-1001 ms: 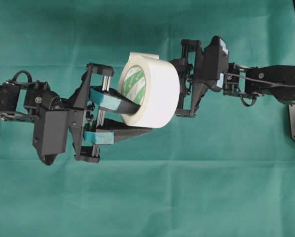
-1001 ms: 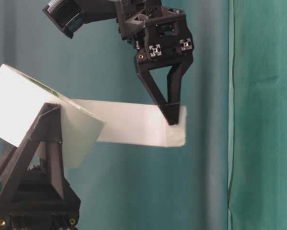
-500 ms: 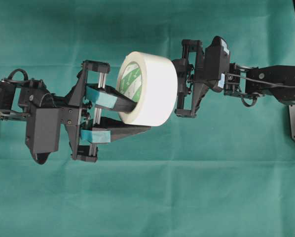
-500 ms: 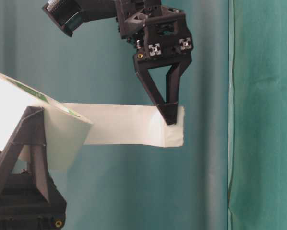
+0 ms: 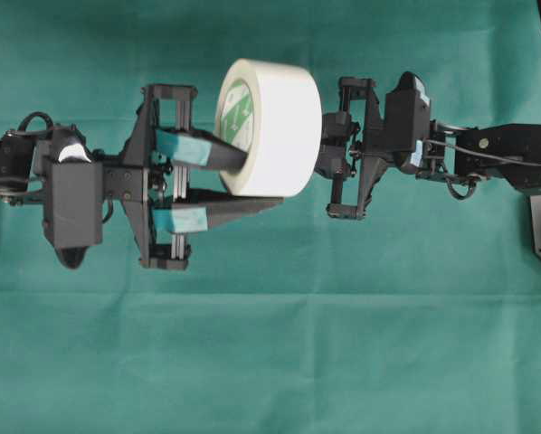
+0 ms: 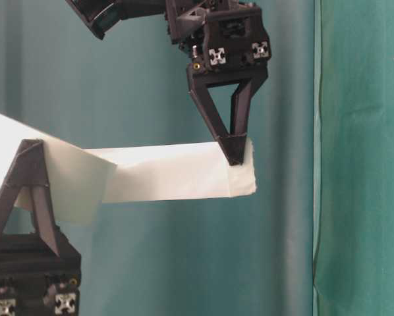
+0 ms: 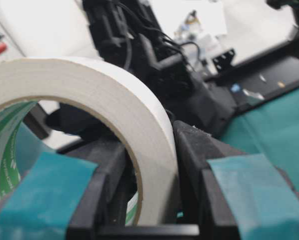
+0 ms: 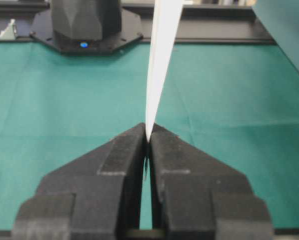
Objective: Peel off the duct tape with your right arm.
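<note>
Right end effector [image 6: 235, 157] clamped on the duct tape [image 5: 270, 127] tab, peeled strip longer than before.

Two black arms are seen in the overhead view. The left gripper [image 5: 252, 181], at the left of the frame, is built on a rectangular black frame with silver rails, and its fingers [image 5: 182, 147] are wrapped in teal patches. A boxy black housing and a looped black cable are seen behind it at the far left. The right gripper [image 6: 236, 153] is formed of plain black, triangular open-framed fingers tapering to points; silver cross-shaped rail ends and a brass screw are shown above them. A thin cable is run along the right arm [image 5: 506, 154].
</note>
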Motion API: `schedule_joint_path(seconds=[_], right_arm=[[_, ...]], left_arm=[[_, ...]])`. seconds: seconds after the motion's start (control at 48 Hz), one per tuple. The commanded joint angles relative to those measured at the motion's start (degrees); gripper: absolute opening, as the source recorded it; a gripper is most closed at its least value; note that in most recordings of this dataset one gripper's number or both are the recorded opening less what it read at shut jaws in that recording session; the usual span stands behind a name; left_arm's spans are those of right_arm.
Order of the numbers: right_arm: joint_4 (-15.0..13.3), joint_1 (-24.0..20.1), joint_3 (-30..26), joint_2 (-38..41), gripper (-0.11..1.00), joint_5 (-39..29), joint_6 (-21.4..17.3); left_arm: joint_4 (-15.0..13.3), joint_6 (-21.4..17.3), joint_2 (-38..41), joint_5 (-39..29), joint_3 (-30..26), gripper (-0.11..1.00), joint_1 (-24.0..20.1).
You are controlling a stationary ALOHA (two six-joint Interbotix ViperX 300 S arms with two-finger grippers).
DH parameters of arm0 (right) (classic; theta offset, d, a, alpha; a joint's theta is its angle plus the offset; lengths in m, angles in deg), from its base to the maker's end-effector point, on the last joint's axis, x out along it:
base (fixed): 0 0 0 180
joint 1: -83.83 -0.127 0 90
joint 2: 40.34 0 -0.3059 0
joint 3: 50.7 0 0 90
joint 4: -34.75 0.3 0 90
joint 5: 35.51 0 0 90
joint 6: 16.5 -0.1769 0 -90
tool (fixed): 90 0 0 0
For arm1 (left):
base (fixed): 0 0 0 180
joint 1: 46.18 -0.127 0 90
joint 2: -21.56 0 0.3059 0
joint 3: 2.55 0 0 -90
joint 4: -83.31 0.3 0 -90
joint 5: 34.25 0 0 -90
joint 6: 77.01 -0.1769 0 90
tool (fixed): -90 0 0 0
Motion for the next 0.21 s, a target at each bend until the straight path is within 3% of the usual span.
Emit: schedule_joint_path(seconds=[0.0,0.188], right_arm=[[-0.09,-0.26,0.18,-0.62,-0.10,-0.09,-0.09],[-0.09,-0.53,0.97,-0.62,-0.10,1.23,-0.09]], left_arm=[[0.09,-0.26,-1.32,5.27,-0.70,0.22,-0.97],[0.09,-0.18,-1.14,12.83,0.44,0.22,-2.11]])
